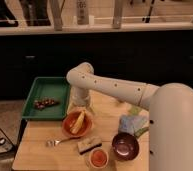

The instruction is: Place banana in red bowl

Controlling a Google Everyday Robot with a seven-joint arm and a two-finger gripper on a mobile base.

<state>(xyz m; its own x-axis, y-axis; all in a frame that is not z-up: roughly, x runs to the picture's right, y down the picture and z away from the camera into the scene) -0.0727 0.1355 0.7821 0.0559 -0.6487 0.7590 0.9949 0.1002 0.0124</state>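
Note:
The pale-yellow banana (pixel 78 122) lies inside the orange-red bowl (pixel 66 127) on the left-centre of the wooden table (pixel 37 152). My gripper (pixel 84 107) hangs just above the bowl's far rim, at the end of the white arm that reaches in from the right. Its fingers stand open and hold nothing. The banana rests free in the bowl, slanted from the near left up to the far right.
A green tray (pixel 52 88) holding a dark item (pixel 45 103) sits at the back left. A fork (pixel 57 142), a tan sponge block (pixel 89 144), a small white cup with orange inside (pixel 98 158), a maroon bowl (pixel 125 146) and a blue-green bag (pixel 131 123) lie nearby.

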